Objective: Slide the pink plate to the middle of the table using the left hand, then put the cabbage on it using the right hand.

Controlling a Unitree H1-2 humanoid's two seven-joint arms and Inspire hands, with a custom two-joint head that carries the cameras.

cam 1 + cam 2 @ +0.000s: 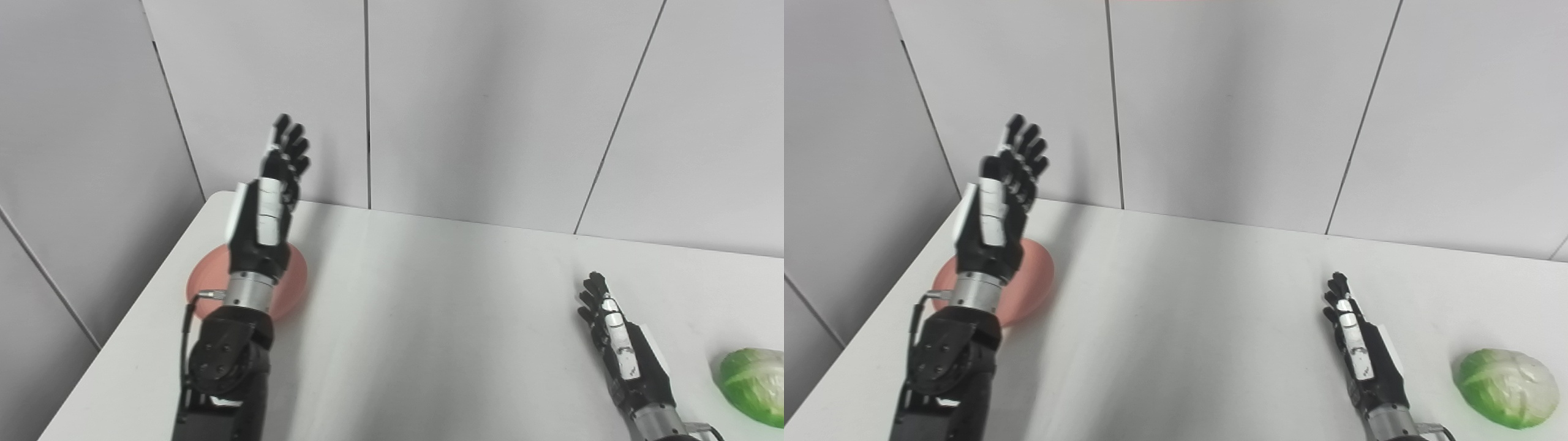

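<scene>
Left hand (272, 202) raised above the pink plate (297, 278), fingers spread, holding nothing; plate directly beneath the wrist, apparently untouched. Right hand (1356, 346) open and empty, cabbage (1505, 387) near on its right.

Pink plate (1032, 278), round and shallow, flat near the table's (1182, 318) far left corner. Green cabbage (1505, 386), pale-veined, by the right edge.

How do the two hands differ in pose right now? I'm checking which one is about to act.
The left hand is raised well above the table, over the pink plate; the right hand sits low near the table, beside the cabbage. The left hand's arm hides part of the plate; the right hand does not touch the cabbage. Both are open and hold nothing.
</scene>
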